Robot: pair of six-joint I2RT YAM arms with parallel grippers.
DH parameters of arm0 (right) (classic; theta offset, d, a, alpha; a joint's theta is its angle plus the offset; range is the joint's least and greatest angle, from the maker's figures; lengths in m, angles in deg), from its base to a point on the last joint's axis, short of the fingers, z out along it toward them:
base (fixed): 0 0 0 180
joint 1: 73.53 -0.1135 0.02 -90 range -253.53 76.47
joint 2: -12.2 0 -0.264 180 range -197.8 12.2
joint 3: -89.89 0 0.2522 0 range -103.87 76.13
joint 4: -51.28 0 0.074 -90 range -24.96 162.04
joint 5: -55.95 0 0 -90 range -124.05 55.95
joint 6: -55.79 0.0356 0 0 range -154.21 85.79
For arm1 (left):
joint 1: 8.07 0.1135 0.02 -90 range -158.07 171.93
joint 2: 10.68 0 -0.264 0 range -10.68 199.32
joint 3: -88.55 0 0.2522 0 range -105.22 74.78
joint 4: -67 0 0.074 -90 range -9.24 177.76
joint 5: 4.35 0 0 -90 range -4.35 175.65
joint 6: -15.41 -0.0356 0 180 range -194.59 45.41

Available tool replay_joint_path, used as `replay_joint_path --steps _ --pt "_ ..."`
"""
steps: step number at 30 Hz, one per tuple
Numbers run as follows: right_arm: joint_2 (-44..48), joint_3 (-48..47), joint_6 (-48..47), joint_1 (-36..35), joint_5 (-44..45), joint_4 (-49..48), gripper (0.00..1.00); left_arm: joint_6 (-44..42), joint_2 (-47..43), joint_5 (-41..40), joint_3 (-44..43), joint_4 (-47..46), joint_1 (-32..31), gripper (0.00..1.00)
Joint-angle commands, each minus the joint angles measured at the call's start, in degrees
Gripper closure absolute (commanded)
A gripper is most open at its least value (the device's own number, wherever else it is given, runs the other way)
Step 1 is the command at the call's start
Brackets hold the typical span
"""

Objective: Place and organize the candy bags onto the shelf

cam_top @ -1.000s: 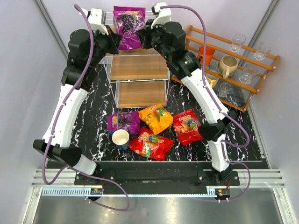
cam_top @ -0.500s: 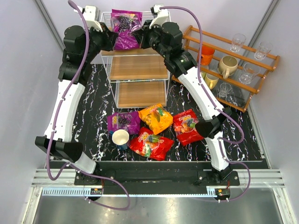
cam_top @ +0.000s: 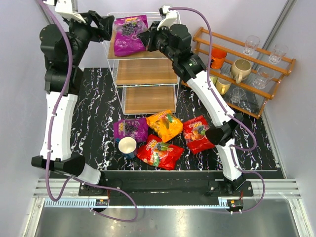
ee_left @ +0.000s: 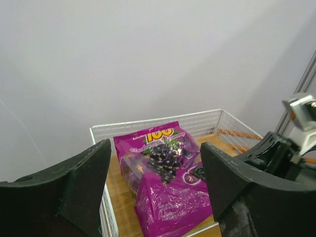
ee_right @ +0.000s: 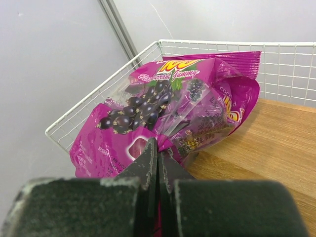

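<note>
As the right gripper [ee_right: 158, 148] pinches the purple bag [ee_right: 163, 96] atop the shelf [cam_top: 148, 72], the left gripper [ee_left: 155, 153] gapes.

A purple candy bag [cam_top: 129, 35] lay on the shelf's [cam_top: 148, 72] top tier. The right gripper [cam_top: 146, 41] touched its right edge, and the left gripper [cam_top: 110, 24] hung just left, apart.

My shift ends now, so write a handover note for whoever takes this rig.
Left gripper: jaws open, empty, beside the shelf top.
Right gripper: jaws shut on the purple bag resting on the top tier.
Done: one bag on the shelf, not yet released.
To do: second purple bag, orange bag, right red bag, near red bag, all on the table.
</note>
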Motion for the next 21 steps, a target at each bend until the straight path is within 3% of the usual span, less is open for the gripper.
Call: replay_joint_path --steps 1,18,20,21 --pt "-1.6 -0.8 2.7 -0.1 1.3 -4.1 1.0 0.6 -2.2 -0.8 -2.7 -3.3 0.6 0.23" --pt "-5.1 -2.6 6.7 -1.9 4.0 -7.3 1.0 -0.1 -5.7 -1.6 2.5 -3.5 0.6 0.23" --pt "-4.7 -2.5 6.1 -2.1 4.0 -7.2 0.87 -0.2 -6.7 -1.9 3.7 -3.5 0.6 0.23" --pt "-4.2 -2.3 5.6 -2.0 4.0 -7.1 0.73 -0.2 -7.1 -2.0 4.0 -3.5 0.7 0.23"
